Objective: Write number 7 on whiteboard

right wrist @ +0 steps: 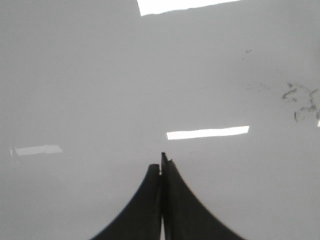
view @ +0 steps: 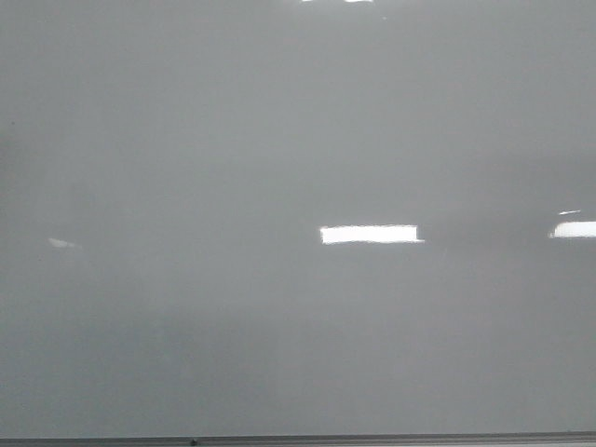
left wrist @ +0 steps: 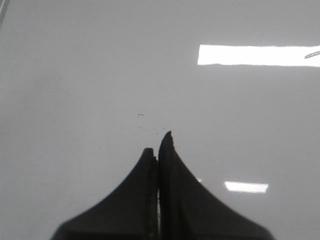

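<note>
The whiteboard [view: 279,140] fills the front view, glossy pale grey, with a thin grey metal edge strip [view: 298,440] along the bottom. No number 7 shows on it in any view. Neither gripper appears in the front view. In the left wrist view my left gripper [left wrist: 159,146] is shut with nothing between its dark fingers, over the bare board [left wrist: 75,90]. In the right wrist view my right gripper [right wrist: 161,164] is shut and empty too, over the board [right wrist: 75,90]. No marker is in view.
Bright rectangular glare patches lie on the board [view: 371,234] [view: 574,228]. Faint grey smudges of old ink [right wrist: 300,100] show in the right wrist view. A few tiny specks [left wrist: 150,125] sit just ahead of the left fingers.
</note>
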